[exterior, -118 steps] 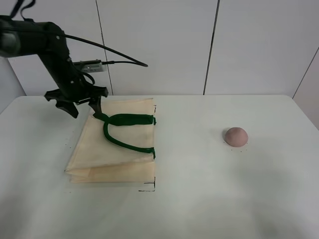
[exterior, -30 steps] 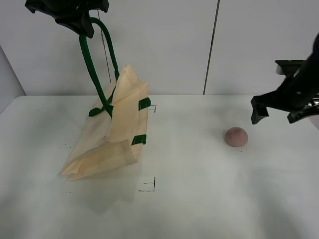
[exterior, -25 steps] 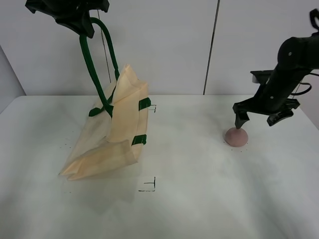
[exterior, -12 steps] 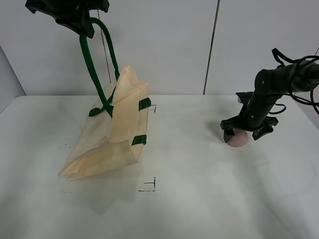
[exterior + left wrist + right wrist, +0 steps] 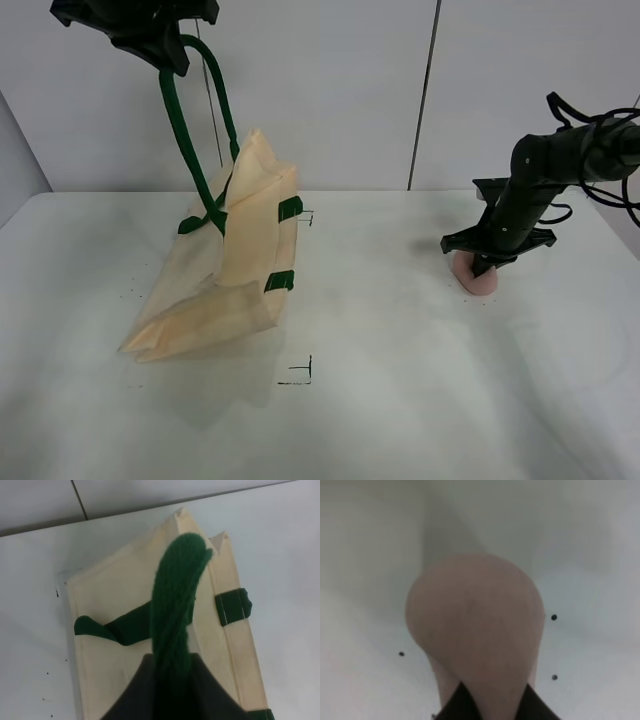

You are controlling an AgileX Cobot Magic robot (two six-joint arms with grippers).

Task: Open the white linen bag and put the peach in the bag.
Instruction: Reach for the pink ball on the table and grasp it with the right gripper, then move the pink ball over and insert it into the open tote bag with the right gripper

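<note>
Left gripper (image 5: 168, 52): clamped on the green handle (image 5: 176, 605), high above the white linen bag (image 5: 225, 270), likely so its mouth gapes.
Right gripper (image 5: 484, 262): pinching the peach (image 5: 478, 280), apparently ready to lift.
Peach place: on the table (image 5: 400, 400), well apart from the bag, on the right arm's side.

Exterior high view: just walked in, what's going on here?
The left gripper is shut on the green handle of the white linen bag and holds it up high. The bag hangs tilted, its bottom edge on the table. The right gripper is down on the peach, and its fingers seem closed around it. The peach sits on the table, well apart from the bag and not yet in it.
</note>
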